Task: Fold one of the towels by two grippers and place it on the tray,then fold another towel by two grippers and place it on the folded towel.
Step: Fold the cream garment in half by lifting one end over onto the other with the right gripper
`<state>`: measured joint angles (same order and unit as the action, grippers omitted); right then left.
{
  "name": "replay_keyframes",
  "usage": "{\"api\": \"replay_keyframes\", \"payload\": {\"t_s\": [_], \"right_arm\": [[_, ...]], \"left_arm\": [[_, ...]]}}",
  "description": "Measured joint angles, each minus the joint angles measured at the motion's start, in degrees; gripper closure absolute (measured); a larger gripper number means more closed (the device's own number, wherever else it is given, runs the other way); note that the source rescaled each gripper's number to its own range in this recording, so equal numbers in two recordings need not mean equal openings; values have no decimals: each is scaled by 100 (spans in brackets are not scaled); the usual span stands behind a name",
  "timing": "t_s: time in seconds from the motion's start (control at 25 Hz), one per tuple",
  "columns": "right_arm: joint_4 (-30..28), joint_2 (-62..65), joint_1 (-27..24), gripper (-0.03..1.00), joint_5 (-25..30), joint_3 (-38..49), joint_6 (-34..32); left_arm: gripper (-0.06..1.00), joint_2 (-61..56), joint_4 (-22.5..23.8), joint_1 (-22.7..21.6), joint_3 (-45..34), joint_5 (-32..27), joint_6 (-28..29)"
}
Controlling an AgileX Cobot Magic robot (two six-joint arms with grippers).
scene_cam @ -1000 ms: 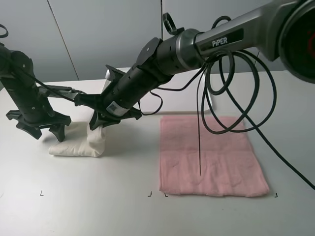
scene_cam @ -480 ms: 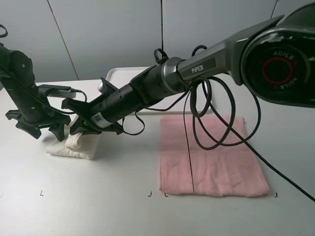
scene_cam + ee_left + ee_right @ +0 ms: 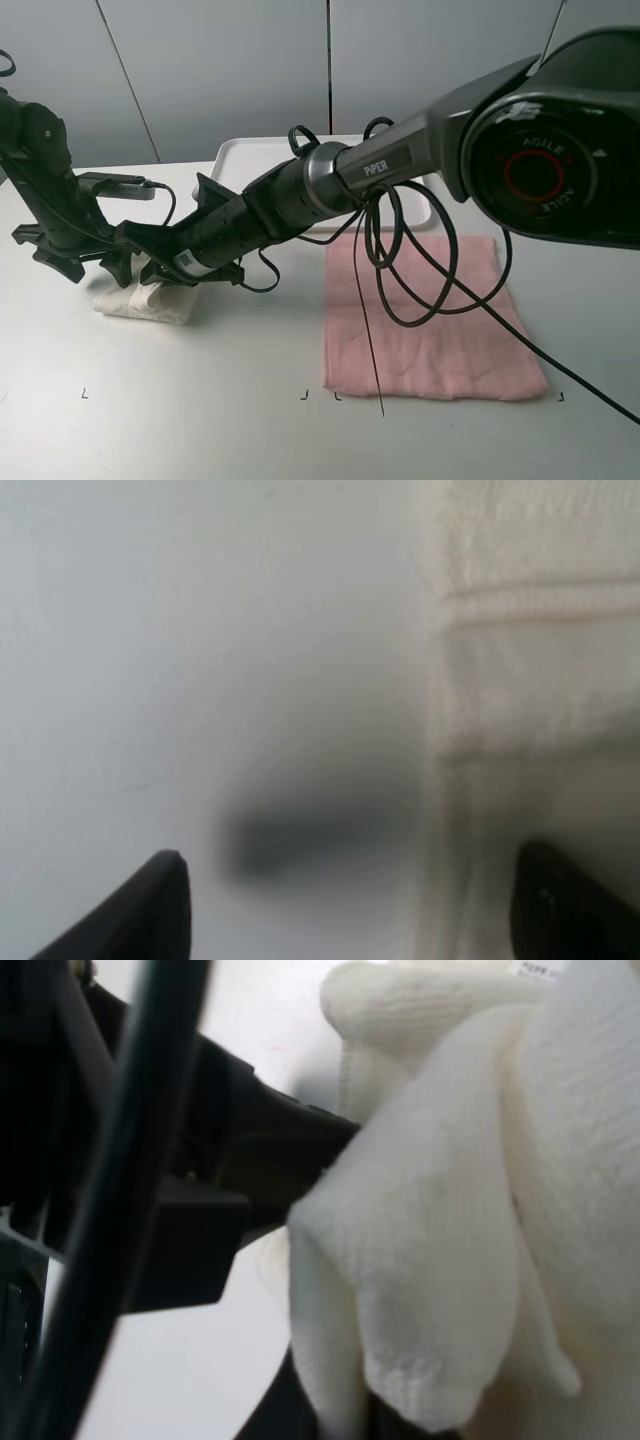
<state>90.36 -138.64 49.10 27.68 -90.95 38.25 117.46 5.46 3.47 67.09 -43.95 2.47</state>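
Cream towel (image 3: pixel 140 302), a thick crumpled bundle lying under both your grippers, right gripper (image 3: pixel 150 272) clamped shut on a bunched fold, left gripper (image 3: pixel 85 265) spread wide and empty astride its edge, ribbed hem (image 3: pixel 530 605) seen only from left wrist, printed tag (image 3: pixel 537 968) only from right wrist.

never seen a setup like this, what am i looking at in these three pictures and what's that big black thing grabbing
This is a two-armed robot at a white table; each arm ends in a claw-like gripper. The wide picture comes from a camera mounted high, and the two close-ups come from cameras on the wrists. The right gripper reaches across and is shut on a bunched cream towel. The left gripper stands open at the towel's edge, holding nothing. A pink towel lies flat to the right, and a white tray sits at the back.
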Motion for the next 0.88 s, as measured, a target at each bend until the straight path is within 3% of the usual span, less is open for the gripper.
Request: {"api": "replay_keyframes", "payload": {"t_s": [0.48, 0.88], "right_arm": [[0, -13, 9, 94, -143, -8, 0], [-33, -13, 9, 94, -266, -8, 0]], "left_arm": [[10, -9, -71, 0, 42, -210, 0], [10, -583, -120, -88, 797, -557, -247]]}}
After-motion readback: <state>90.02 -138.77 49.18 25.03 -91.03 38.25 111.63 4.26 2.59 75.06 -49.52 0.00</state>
